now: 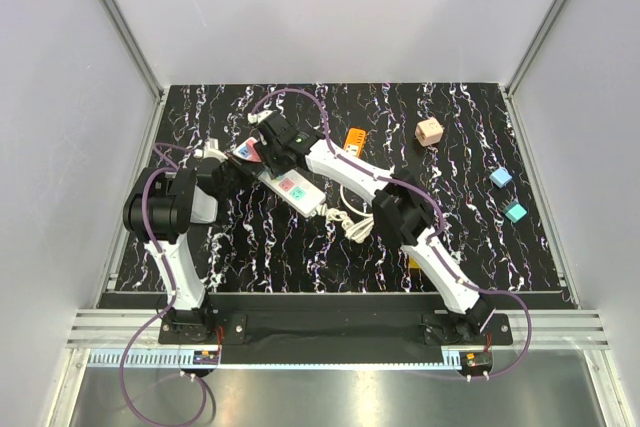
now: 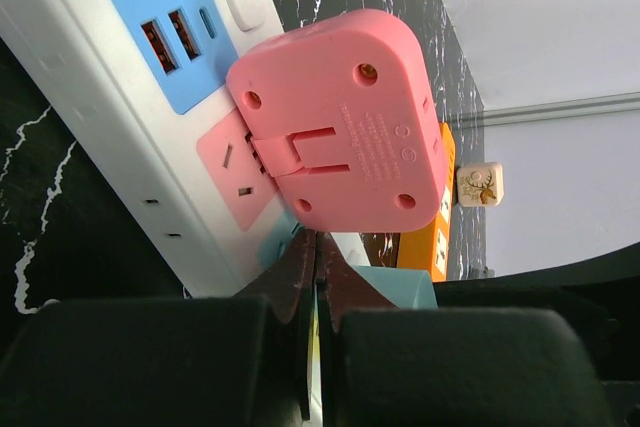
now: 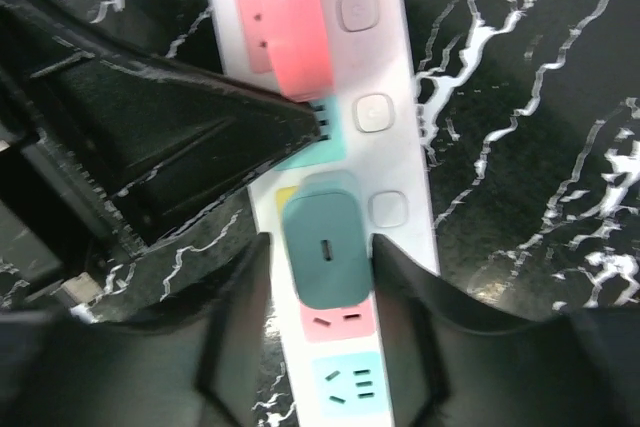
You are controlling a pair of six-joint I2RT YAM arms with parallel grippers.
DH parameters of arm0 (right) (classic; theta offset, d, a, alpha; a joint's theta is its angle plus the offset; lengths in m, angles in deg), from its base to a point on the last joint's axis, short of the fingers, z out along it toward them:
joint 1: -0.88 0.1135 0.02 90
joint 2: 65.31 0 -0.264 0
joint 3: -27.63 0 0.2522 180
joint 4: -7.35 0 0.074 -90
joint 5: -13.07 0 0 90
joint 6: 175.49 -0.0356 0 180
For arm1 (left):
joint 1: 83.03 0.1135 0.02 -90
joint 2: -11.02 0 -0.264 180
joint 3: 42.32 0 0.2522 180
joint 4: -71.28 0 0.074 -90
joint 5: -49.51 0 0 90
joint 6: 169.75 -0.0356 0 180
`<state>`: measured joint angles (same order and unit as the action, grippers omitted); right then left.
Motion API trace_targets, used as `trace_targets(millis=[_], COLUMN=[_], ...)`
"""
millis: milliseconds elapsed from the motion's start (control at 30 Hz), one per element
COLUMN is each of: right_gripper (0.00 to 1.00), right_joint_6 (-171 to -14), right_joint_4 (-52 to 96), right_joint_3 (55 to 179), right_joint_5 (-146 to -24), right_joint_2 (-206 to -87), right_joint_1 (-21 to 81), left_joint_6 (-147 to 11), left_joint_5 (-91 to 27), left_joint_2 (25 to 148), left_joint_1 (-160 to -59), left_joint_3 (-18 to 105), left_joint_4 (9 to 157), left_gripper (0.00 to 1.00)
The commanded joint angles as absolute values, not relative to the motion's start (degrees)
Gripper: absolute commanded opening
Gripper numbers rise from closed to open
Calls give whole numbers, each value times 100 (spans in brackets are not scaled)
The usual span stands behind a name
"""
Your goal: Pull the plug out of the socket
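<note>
My right claw (image 3: 322,245), spread, straddles the dark teal plug (image 3: 325,257) seated in the white socket (image 3: 400,162) on the worktop (image 3: 530,97), and since it looks light, rigid and slippery I would pinch its flat sides, my left claw (image 2: 316,252) clenched empty.

Light: bright, even, diffuse, from above
Shadows: soft and faint
Glare: white socket (image 2: 90,137) nearly washed out
Focus: top view sharp; both wrist views blur in the near foreground
</note>
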<state>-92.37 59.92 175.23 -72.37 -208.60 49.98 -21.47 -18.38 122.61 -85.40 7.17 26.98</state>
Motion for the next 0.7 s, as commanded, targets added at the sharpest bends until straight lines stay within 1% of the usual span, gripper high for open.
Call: trace_targets(millis=[0,33,100,233,367,667], right_gripper=[47,43,42,42,46,45], right_joint_6=[-9191,-9226,-9235,-9270,-9270,-9270], right_joint_4=[6128,6137,6154,6155,6172,6207], right_joint_3=[17885,17894,17885,17885,17911,18008], right_joint_5=[-6990,-6990,-6929,-6920,-6867,-6814], right_joint_2=[-20980,-20981,-20981,-20989,-21033,-21121], right_joint_1=[5124,5133,5133,5150,5159,5168], left_joint_6=[-2420,-2429,-2429,-2438,-2447,-2429], left_joint_5=[-2001,-2010,-2019,-2045,-2054,-2045], left_joint_2=[12308,12308,12291,12221,12177,12177], left_joint_1=[-8567,-8567,-8567,-8576,-8576,-8585], left_joint_3=[774,774,757,652,598,554], left_joint_4=[3257,3318,3371,3372,3389,3380], left_gripper=[0,0,0,0,0,0])
